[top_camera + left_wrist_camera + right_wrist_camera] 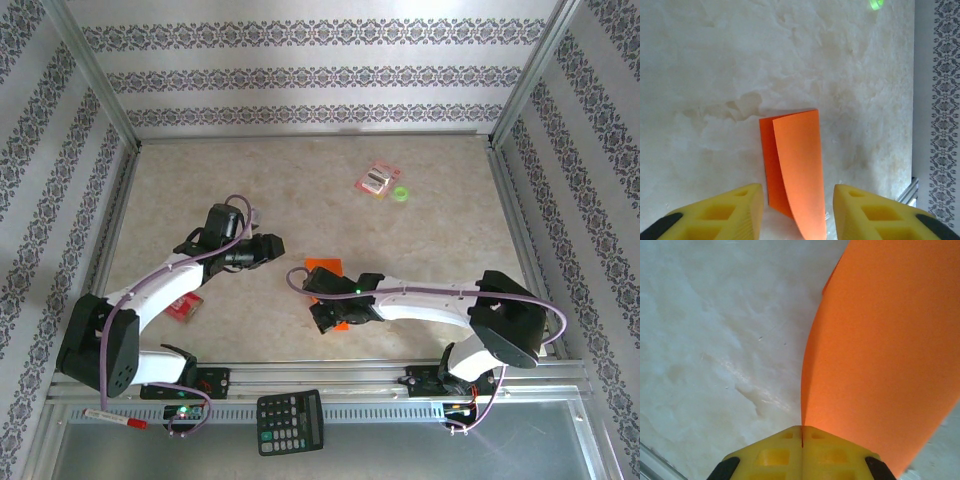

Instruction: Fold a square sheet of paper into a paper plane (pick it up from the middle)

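The square sheet of paper is bright orange and bent over on itself, so two layers curve up off the table near the middle. In the right wrist view the sheet rises from my right gripper, whose yellow fingers are shut on its near edge. From above, the right gripper sits over the sheet's near part. My left gripper hangs just left of the sheet. In its wrist view the left gripper is open, and the doubled sheet lies ahead in the gap, touching neither finger.
A pink-red packet and a small green ring lie at the back right. A red flat item lies under the left arm. A black calculator and a marker rest on the near metal ledge.
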`<state>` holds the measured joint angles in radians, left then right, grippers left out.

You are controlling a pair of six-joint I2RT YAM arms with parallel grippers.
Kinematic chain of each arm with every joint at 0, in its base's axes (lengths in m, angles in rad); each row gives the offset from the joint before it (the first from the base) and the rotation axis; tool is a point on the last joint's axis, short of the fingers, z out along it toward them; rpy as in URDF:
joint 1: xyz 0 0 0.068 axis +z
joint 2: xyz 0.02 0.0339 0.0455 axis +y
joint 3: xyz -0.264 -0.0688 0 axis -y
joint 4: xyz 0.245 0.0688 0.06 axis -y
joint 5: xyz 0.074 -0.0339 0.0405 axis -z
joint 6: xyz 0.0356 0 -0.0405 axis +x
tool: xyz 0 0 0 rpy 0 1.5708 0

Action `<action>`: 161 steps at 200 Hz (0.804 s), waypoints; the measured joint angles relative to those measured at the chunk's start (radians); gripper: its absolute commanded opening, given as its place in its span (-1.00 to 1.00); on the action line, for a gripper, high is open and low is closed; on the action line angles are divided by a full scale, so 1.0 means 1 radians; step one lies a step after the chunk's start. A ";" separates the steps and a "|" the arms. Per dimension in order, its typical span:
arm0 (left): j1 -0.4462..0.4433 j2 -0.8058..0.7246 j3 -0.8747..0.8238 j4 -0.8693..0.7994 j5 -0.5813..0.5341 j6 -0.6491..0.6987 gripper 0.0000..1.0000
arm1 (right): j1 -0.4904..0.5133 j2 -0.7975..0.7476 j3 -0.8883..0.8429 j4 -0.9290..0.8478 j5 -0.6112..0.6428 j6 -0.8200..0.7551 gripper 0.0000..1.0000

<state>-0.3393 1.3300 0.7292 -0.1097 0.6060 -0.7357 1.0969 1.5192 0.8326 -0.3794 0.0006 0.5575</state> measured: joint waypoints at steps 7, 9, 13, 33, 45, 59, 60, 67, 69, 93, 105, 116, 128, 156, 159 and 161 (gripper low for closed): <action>-0.002 0.012 0.000 0.007 0.013 -0.009 -0.30 | 0.000 0.000 -0.015 0.027 -0.012 0.005 -0.93; -0.002 0.016 0.000 0.011 0.017 -0.012 -0.31 | 0.000 0.000 -0.017 0.032 -0.014 0.005 -0.93; -0.005 0.024 0.000 0.013 0.022 -0.015 -0.32 | 0.000 0.000 -0.024 0.045 -0.020 0.008 -0.93; -0.028 0.091 0.004 0.045 0.056 -0.040 -0.44 | -0.002 0.000 -0.037 0.094 -0.037 0.014 -0.93; -0.048 0.143 0.017 0.063 0.079 -0.060 -0.50 | -0.002 0.000 -0.040 0.117 -0.044 0.016 -0.93; -0.076 0.209 0.045 0.085 0.101 -0.074 -0.55 | -0.002 0.000 -0.045 0.142 -0.047 0.019 -0.93; -0.077 0.212 0.047 0.087 0.102 -0.073 -0.55 | -0.002 0.000 -0.045 0.143 -0.047 0.019 -0.93; -0.091 0.242 0.063 0.099 0.109 -0.079 -0.56 | -0.002 0.000 -0.048 0.150 -0.047 0.020 -0.93; -0.094 0.248 0.066 0.101 0.111 -0.080 -0.57 | -0.002 0.000 -0.049 0.153 -0.047 0.021 -0.93; -0.130 0.331 0.118 0.133 0.131 -0.090 -0.60 | -0.002 0.000 -0.060 0.166 -0.047 0.026 -0.93; -0.141 0.370 0.138 0.149 0.139 -0.093 -0.60 | -0.005 0.000 -0.066 0.172 -0.047 0.031 -0.93; -0.151 0.400 0.154 0.148 0.141 -0.092 -0.59 | -0.009 -0.001 -0.071 0.176 -0.047 0.037 -0.93; -0.159 0.433 0.174 0.147 0.143 -0.088 -0.60 | -0.009 -0.005 -0.078 0.180 -0.047 0.042 -0.90; -0.165 0.489 0.196 0.141 0.142 -0.066 -0.61 | -0.023 -0.021 -0.094 0.192 -0.051 0.044 -0.84; -0.166 0.494 0.197 0.140 0.142 -0.061 -0.61 | -0.026 -0.023 -0.096 0.193 -0.052 0.045 -0.82; -0.166 0.497 0.197 0.139 0.142 -0.060 -0.61 | -0.028 -0.025 -0.097 0.195 -0.054 0.045 -0.82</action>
<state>-0.5049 1.8267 0.9264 0.0296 0.7475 -0.7952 1.0687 1.4944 0.7357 -0.1848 -0.0532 0.6029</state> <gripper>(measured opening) 0.196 0.076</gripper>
